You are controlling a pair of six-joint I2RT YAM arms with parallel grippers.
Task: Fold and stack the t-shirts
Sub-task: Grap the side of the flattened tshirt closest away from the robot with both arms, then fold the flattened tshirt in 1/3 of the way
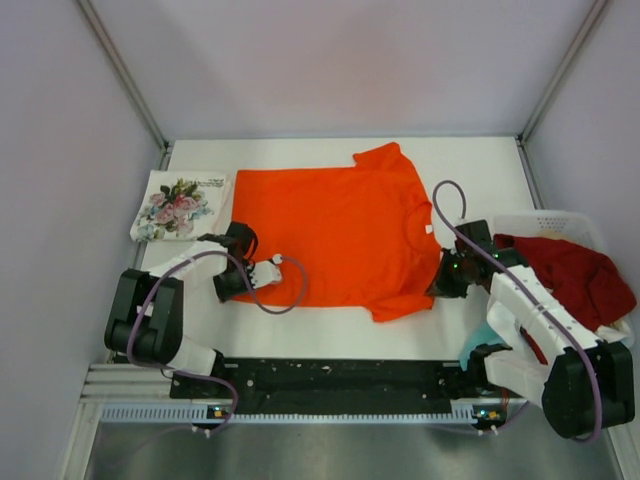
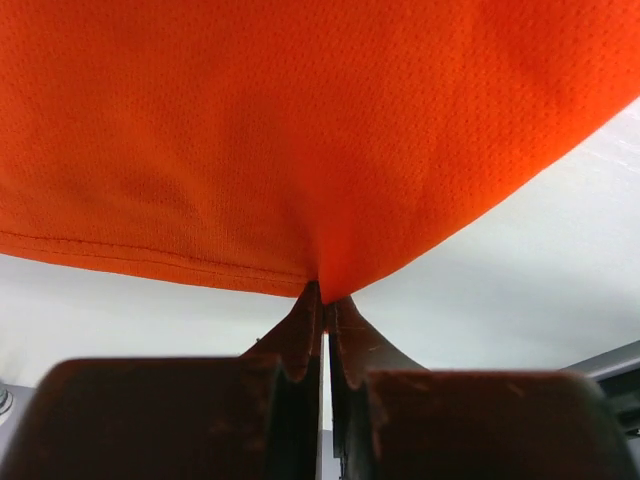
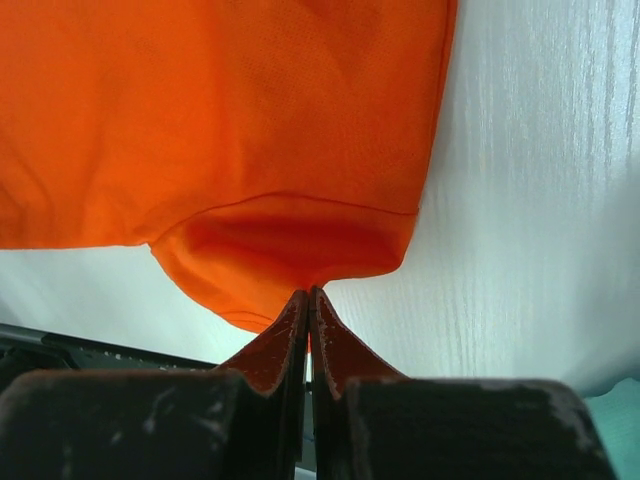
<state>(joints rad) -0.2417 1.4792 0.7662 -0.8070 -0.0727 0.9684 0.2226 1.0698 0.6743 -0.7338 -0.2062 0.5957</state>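
My left hand (image 2: 322,300) is pressed together on the hem edge of the orange t-shirt (image 1: 340,225), and my right hand (image 3: 308,305) pinches its near sleeve; both wrist views show cloth nipped between closed fingers. The orange t-shirt lies spread flat on the counter (image 1: 470,160), collar toward the right, not yet folded. I judge this to be the start of its first fold. Left of the orange t-shirt, beyond my left hand, the floral t-shirt (image 1: 180,205) sits as a neat folded square, so one garment looks done. Right of the orange t-shirt, the white basket (image 1: 560,222) holds the dark red t-shirt (image 1: 575,275) in a crumpled heap, waiting. Something teal (image 1: 472,350) peeks out near the right arm's base; I cannot tell what.
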